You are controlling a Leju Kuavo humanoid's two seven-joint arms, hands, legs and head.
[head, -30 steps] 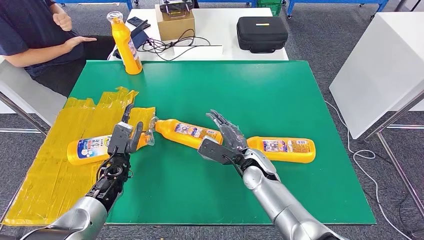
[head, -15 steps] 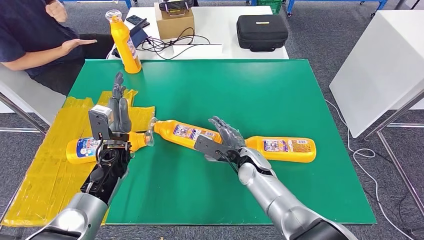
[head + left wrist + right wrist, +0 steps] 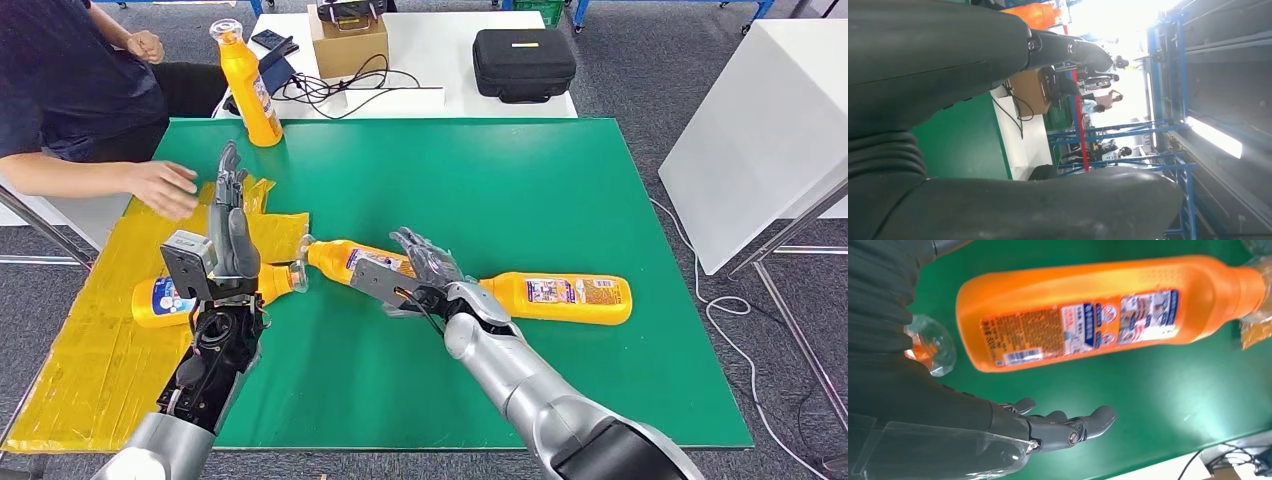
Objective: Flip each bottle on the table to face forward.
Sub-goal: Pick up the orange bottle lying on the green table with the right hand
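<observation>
Three orange bottles lie on the green worktop (image 3: 560,180), one (image 3: 248,88) stands upright. Yellow sheeting (image 3: 90,330) is spread alongside. Both robot hands, left (image 3: 225,235) and right (image 3: 415,268), are held spread, empty.

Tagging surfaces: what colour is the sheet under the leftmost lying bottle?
Yellow, crinkled sheet under that bottle, on the green table; clearest in the head view.
</observation>
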